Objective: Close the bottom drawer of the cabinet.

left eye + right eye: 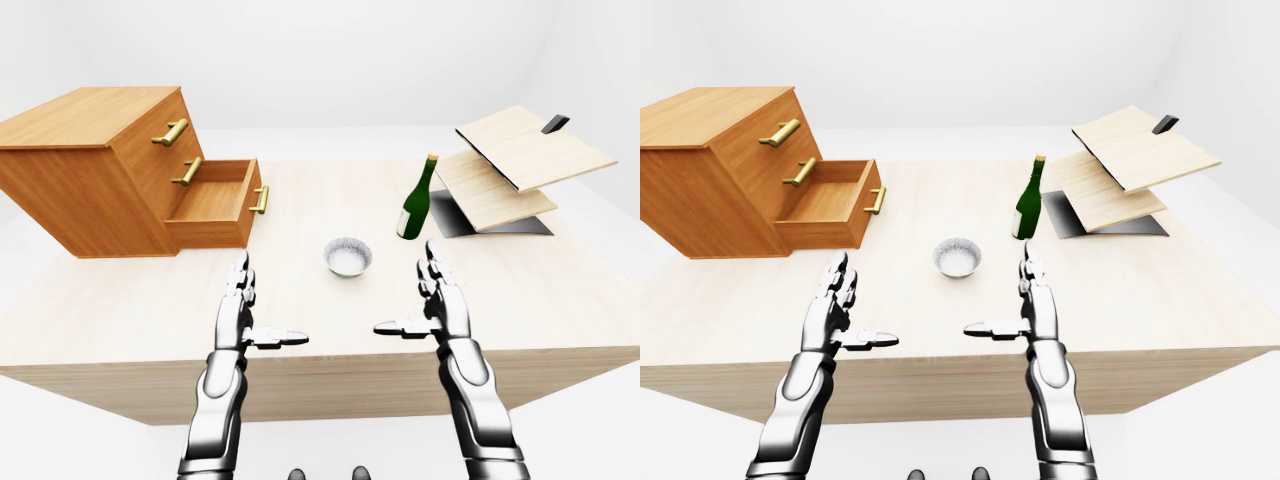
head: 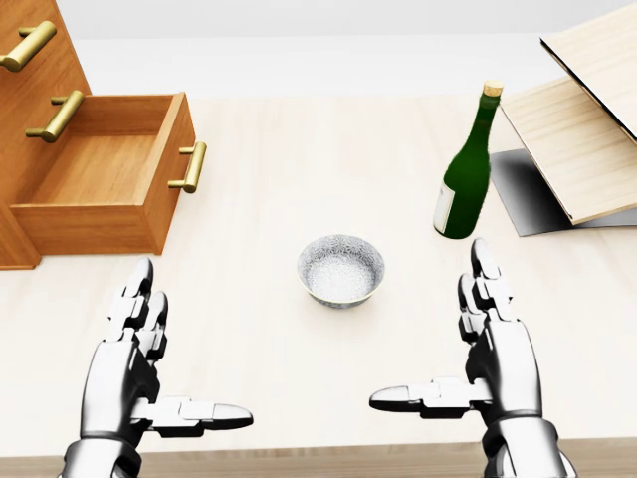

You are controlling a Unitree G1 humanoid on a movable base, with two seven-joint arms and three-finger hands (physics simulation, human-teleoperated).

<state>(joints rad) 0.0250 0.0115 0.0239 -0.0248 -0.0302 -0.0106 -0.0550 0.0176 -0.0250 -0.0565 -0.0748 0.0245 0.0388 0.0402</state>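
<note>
Bottom drawer (image 2: 109,179) hangs open at the desk's (image 1: 560,300) far-left corner.
Left hand (image 2: 134,373) and right hand (image 2: 488,363) hover spread-fingered over the near edge, empty, well short of the cabinet (image 1: 90,165).

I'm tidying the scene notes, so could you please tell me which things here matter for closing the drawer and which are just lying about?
For the job: cabinet, open bottom drawer, left hand, right hand.

Lying about: bowl, bottle, boards.
</note>
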